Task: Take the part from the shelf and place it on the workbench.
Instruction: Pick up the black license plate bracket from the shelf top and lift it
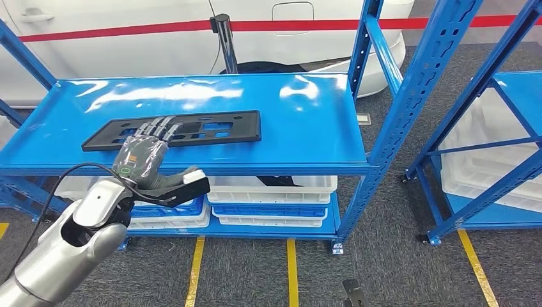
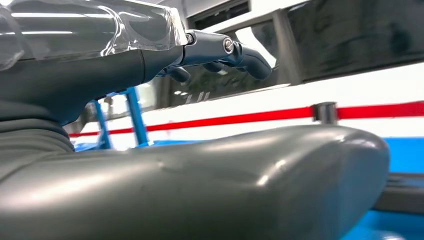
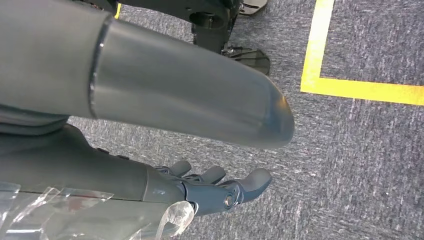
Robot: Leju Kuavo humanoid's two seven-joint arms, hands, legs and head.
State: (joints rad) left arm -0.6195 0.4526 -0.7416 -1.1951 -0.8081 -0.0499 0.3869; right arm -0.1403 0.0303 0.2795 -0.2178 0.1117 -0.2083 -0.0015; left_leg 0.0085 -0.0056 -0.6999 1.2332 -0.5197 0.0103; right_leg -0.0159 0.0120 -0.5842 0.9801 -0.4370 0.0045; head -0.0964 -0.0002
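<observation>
— That left hand [image 1: 144, 153] is reaching over the front lip of the blue shelf [image 1: 307, 121], and I'm thinking the black part [image 1: 172, 130] could go sliding back if the fingers [image 1: 156, 128] push down on it instead of getting under its near edge

— Are they gripping it?

— Not that I can tell. They're lying stretched out and only slightly spread over the near edge of the part, which is lying flat towards the left of the shelf. Whether they're touching it, I can't say

— It's long and thin, too

— Right, and the hand is sitting left of its middle, so it may be tipping or catching on the upright when lifted

— And the right hand [image 3: 215, 187]?

— Hanging over the grey floor [image 3: 360, 150], fingers loosely extended, holding nothing
</observation>
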